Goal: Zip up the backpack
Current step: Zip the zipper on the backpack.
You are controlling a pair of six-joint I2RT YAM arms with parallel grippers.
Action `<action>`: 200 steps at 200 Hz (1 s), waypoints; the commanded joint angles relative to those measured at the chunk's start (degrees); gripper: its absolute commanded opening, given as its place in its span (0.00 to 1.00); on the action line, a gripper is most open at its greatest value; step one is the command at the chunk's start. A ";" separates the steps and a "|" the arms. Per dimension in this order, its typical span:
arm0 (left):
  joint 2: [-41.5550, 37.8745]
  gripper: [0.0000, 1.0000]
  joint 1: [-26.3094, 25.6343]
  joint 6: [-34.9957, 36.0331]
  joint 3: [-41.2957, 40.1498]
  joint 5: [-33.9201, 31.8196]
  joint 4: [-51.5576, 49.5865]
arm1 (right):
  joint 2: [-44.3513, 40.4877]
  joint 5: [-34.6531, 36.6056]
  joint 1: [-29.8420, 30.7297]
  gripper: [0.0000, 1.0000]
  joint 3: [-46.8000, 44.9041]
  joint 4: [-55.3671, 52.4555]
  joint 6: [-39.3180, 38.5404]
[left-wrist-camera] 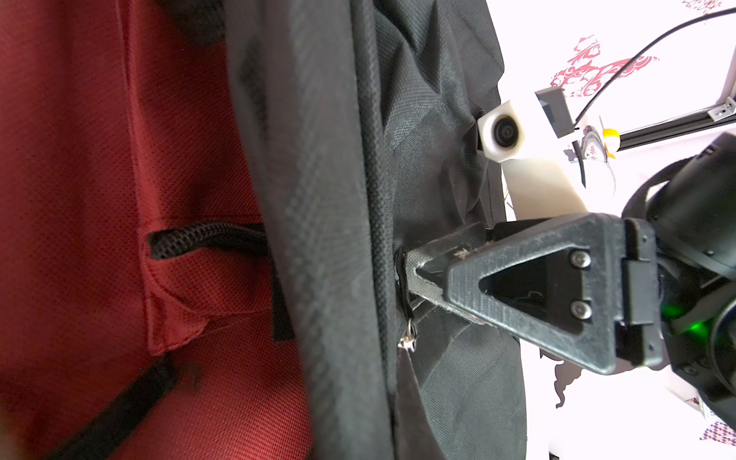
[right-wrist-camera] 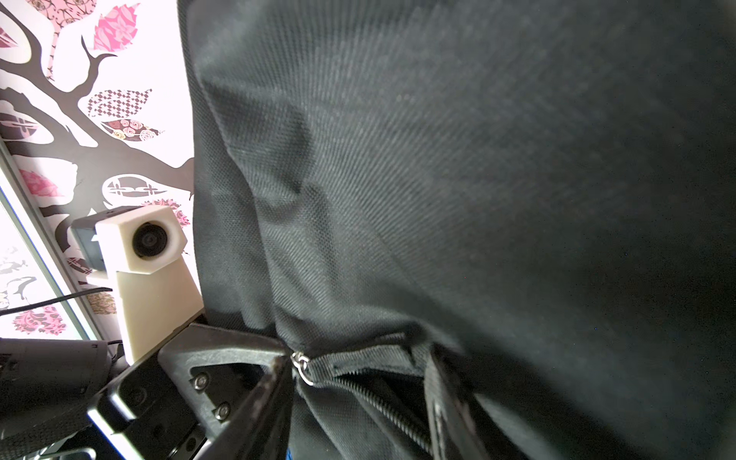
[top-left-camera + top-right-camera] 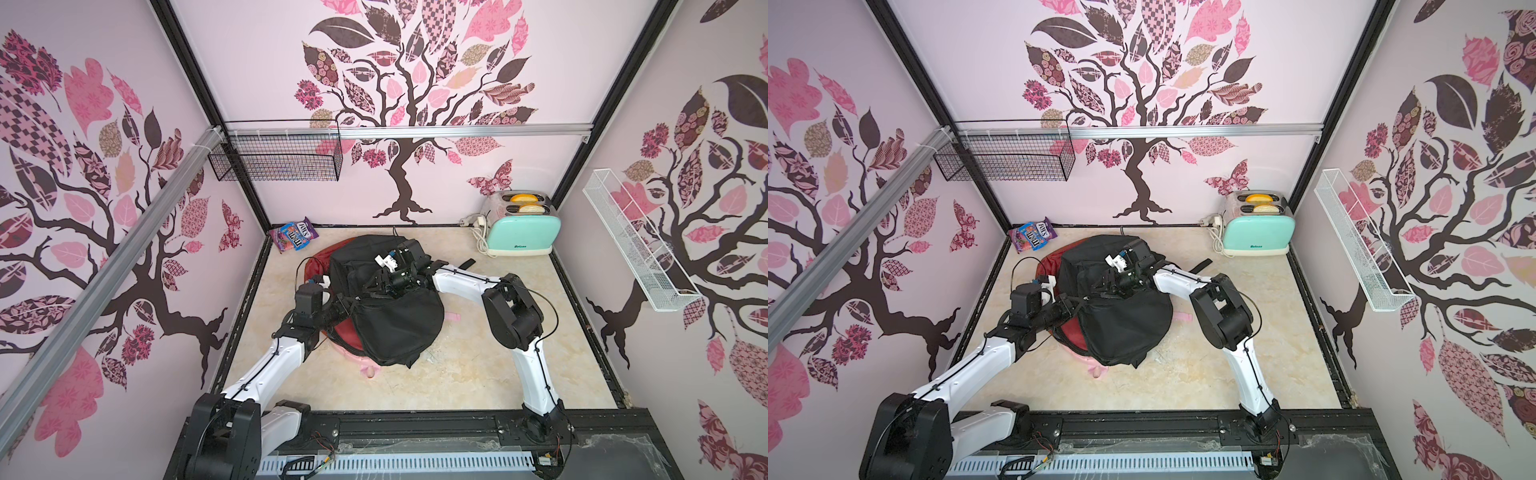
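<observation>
We see the black backpack (image 3: 399, 328), its red lining showing, lying mid-table (image 3: 478, 374) with both arms over it. Our left gripper (image 3: 351, 305) is clamped on the backpack's edge beside the zipper ring (image 2: 302, 368). The right gripper (image 3: 374, 286) meets the same seam, but it does not grip.

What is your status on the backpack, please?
Left pincer shut on backpack beside zipper pull. Right pincer there too, no grip. Its zipper partly open. Nothing blocking.
</observation>
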 commanded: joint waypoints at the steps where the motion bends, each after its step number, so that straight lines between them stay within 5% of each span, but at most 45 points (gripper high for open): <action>1: -1.84 0.00 -1.39 0.75 1.36 4.76 3.18 | 3.94 1.35 1.30 0.55 0.83 1.56 1.92; 81: -2.41 0.00 -1.52 0.49 0.75 5.36 3.53 | 7.14 -2.79 1.49 0.45 0.62 17.09 12.64; 145: -2.54 0.00 -1.52 0.92 0.83 4.39 2.62 | 6.53 -3.32 1.42 0.00 -1.36 22.28 15.87; 200: -3.33 0.00 -1.52 1.79 1.54 1.20 -1.07 | 2.74 -1.07 1.07 0.00 -3.27 15.49 10.27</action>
